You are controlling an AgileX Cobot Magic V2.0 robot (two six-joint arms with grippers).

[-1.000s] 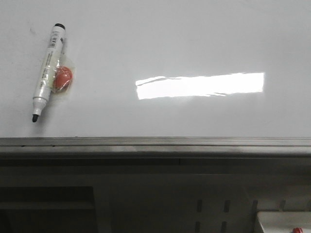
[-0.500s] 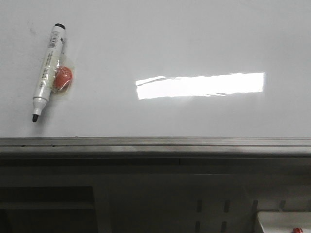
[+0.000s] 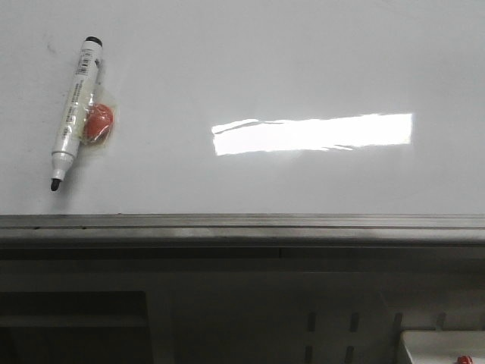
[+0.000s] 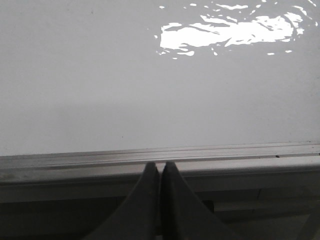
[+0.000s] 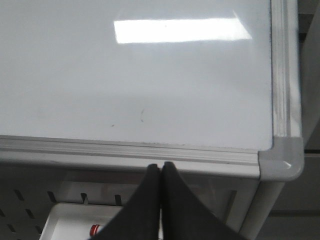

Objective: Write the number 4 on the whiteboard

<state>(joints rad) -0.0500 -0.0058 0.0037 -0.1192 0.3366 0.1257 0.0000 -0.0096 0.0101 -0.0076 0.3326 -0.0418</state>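
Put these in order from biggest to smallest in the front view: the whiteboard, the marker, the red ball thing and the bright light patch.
1. whiteboard, by far the biggest
2. light glare
3. marker, shorter than the glare
4. red round piece, smallest, tucked against the marker

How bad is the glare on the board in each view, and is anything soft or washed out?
Front view: a blown-out rectangular glare on the whiteboard; the marker stays readable. Left wrist view: the glare looks rippled. Right wrist view: a crisp glare strip, and the board's surface looks grey and dim.
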